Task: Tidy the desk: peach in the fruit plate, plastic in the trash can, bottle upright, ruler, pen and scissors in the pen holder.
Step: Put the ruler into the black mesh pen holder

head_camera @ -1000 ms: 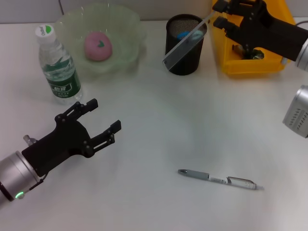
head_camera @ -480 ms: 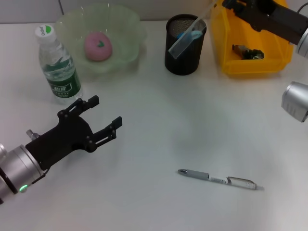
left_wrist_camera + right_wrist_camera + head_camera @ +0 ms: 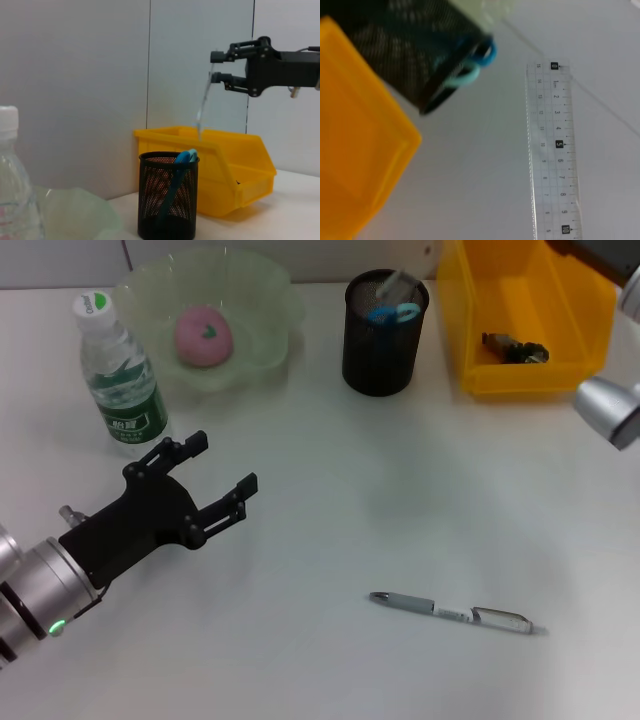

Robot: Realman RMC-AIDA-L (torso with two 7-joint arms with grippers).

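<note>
My right gripper point(image 3: 216, 65) is shut on the top of the clear ruler point(image 3: 202, 107), which hangs almost upright over the black mesh pen holder point(image 3: 378, 340). The ruler's lower end point(image 3: 396, 285) shows just above the holder's mouth. Blue-handled scissors point(image 3: 392, 312) stand inside the holder. The grey pen point(image 3: 455, 612) lies on the desk near the front right. The pink peach point(image 3: 204, 336) rests in the green fruit plate point(image 3: 262, 300). The bottle point(image 3: 120, 375) stands upright at the left. Dark plastic point(image 3: 515, 347) lies in the yellow trash can point(image 3: 560, 380). My left gripper point(image 3: 222, 465) hovers open and holds nothing, in front of the bottle.
The right arm's silver elbow point(image 3: 605, 410) juts in at the right edge. Bare white desk point(image 3: 400, 500) spreads between the left gripper, the pen holder and the pen. A wall stands behind the yellow trash can point(image 3: 230, 165).
The right gripper rose and pulled back out of the head view, swinging the ruler from a slant against the holder to nearly upright above it. The left gripper barely shifted.
</note>
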